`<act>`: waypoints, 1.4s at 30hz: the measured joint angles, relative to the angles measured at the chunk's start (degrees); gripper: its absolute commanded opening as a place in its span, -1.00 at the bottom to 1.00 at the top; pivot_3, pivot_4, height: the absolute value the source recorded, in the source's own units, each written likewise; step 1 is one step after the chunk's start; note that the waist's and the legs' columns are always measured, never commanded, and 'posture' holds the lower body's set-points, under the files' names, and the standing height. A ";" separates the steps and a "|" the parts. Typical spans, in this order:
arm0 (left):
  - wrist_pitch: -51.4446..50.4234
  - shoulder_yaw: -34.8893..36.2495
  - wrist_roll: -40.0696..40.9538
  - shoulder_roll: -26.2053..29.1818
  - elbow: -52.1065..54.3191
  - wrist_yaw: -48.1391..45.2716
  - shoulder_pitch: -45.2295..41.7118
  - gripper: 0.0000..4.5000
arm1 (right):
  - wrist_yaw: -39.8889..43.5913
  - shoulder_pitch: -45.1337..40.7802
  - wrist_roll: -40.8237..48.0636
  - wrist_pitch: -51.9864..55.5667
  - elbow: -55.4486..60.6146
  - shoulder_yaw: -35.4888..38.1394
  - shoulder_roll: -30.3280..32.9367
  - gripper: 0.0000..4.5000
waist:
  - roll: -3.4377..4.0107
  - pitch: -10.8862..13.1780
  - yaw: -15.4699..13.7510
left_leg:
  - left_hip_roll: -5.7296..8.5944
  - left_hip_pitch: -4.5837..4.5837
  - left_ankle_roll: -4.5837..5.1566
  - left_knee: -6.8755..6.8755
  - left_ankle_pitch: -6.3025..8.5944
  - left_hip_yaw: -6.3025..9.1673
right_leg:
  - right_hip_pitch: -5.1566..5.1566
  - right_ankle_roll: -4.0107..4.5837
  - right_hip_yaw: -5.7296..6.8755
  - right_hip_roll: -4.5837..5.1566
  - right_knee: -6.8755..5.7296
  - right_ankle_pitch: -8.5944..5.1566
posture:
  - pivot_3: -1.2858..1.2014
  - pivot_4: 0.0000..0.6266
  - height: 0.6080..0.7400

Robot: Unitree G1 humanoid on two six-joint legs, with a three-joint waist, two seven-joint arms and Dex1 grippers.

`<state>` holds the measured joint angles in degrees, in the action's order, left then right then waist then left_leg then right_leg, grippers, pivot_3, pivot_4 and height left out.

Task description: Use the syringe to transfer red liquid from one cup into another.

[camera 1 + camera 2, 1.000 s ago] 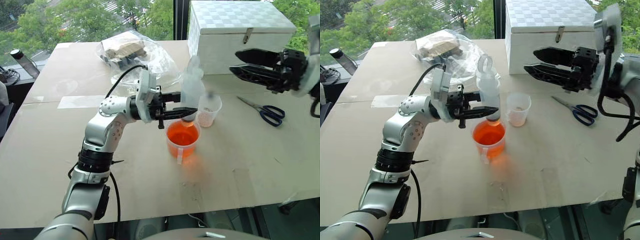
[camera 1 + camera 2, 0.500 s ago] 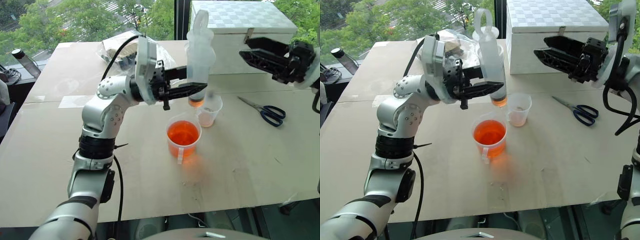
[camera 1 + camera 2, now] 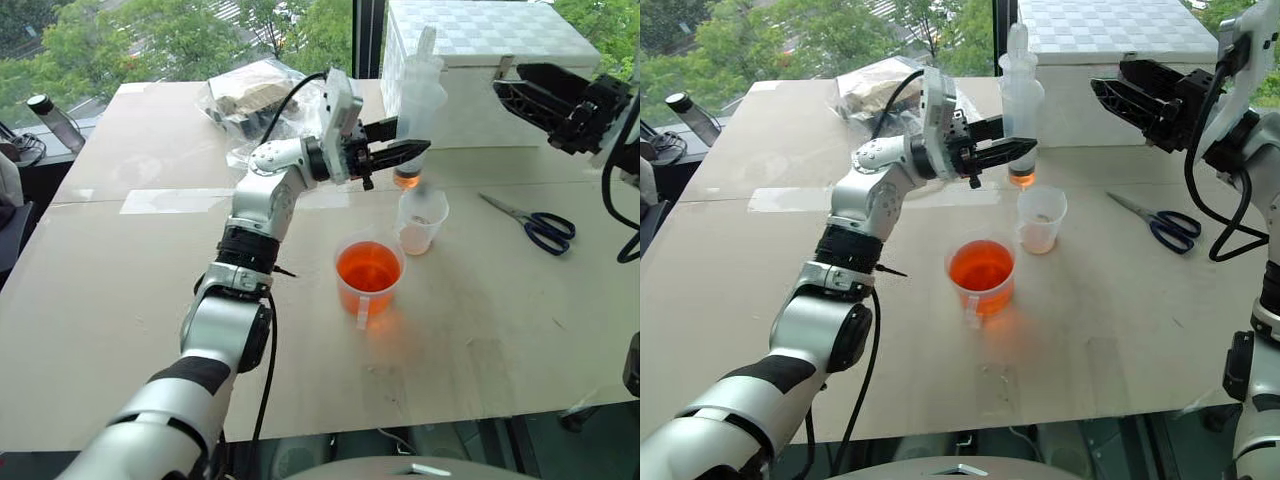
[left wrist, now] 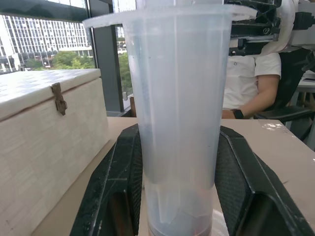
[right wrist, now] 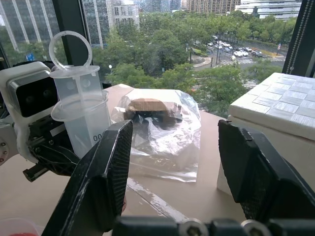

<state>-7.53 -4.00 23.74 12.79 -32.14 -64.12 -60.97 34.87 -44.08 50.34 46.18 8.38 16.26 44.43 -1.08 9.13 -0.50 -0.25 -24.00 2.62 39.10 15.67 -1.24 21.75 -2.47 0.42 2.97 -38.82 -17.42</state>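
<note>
- L gripper (image 3: 415,152) clenched on the syringe (image 3: 417,95), fingers (image 4: 120,187) pinching low on the barrel from both sides; syringe upright, ring-top plunger up, tip down.
- A little red liquid (image 3: 405,180) sits in the barrel's bottom end, just under the L gripper's fingertips.
- Directly below the syringe tip: the small cup (image 3: 421,221) w/o handle, standing on the table (image 3: 120,300); tip is above its rim, apart from it. Can't tell what the cup holds.
- Below the L gripper & a bit nearer the robot: the handled cup (image 3: 368,277), holding orange-red liquid, handle facing the robot. It stands just beside the small cup; can't tell if they touch.
- R gripper (image 3: 512,84) released, jaws spread wide, holding nothing; held up in the air, well apart from the syringe, pointing across twd it.
- Below the R gripper, on the table: blue-handled scissors (image 3: 530,221), lying flat, well off from both cups.
- Behind the syringe & beside the R gripper: white box (image 3: 480,40) w/ metal latch, lid down.
- Beyond the L arm, away from the robot: clear plastic bag (image 3: 255,105) w/ brownish contents.
- Far off past the L arm, beyond the table's edge: dark-capped bottle (image 3: 48,122).
- L wrist view: a person (image 4: 248,81) in a white shirt, seated behind the far table edge.
</note>
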 measured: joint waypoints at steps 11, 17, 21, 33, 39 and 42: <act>7.21 0.33 -2.91 -4.35 -11.82 -5.33 -5.08 -0.35 | -2.91 1.69 0.76 0.38 4.39 1.19 -0.26 0.30 | 0.00 0.00 -0.12 | 0.00 -0.01 0.00 0.00 0.00 0.01 | 0.00 0.00 0.04 -0.02 0.01 0.00 | 0.03 -0.52 1.00; 7.24 0.73 -3.33 -4.83 -12.10 -7.07 -5.14 -0.35 | -4.48 -0.06 -1.64 -0.56 4.47 -0.97 -2.77 0.30 | 0.02 0.01 0.26 | 0.00 -0.01 0.00 0.00 0.00 0.02 | 0.02 0.00 0.03 -0.04 0.00 0.00 | 0.03 -0.52 1.00; 7.17 1.38 -3.44 -4.94 -12.13 -7.42 -5.14 -0.35 | -3.97 -2.29 -3.11 -1.21 4.23 -2.77 -4.14 0.30 | 0.02 0.02 0.26 | 0.00 -0.01 0.00 0.00 0.00 0.00 | 0.02 0.00 0.05 -0.04 -0.01 0.00 | 0.03 -0.52 1.00; 7.74 1.65 -4.57 -5.58 -13.65 -8.94 -5.14 -0.35 | -1.10 -6.82 -3.14 -0.39 1.79 -4.63 -5.29 0.30 | 0.03 0.02 0.01 | 0.00 -0.01 0.00 0.00 0.00 0.01 | 0.02 0.00 0.11 -0.05 -0.02 0.00 | 0.03 -0.52 1.00; 8.47 1.82 -4.76 -5.83 -15.79 -9.43 -5.73 -0.35 | 1.07 -9.20 -4.49 1.46 -0.13 -6.26 -3.63 0.19 | 0.03 0.02 -0.02 | 0.00 -0.01 0.00 0.00 0.00 0.00 | 0.02 0.00 0.14 -0.05 -0.02 0.00 | 0.03 -0.52 1.00; 9.12 1.79 -5.57 -6.22 -16.50 -9.50 -6.10 -0.35 | 1.52 -9.93 -5.13 2.44 -0.79 -7.14 -3.64 -0.28 | 0.03 0.02 -0.03 | 0.00 -0.02 0.00 0.00 0.00 0.00 | 0.03 0.00 0.14 -0.05 -0.03 0.00 | 0.03 -0.52 1.00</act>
<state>1.59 -2.21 18.17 6.57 -48.65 -73.62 -67.07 36.39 -54.01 45.22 48.62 7.59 9.12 40.79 -1.05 9.16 -0.53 -0.25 -24.01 2.63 39.10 15.67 -1.24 21.77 -2.47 0.55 2.92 -38.84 -17.42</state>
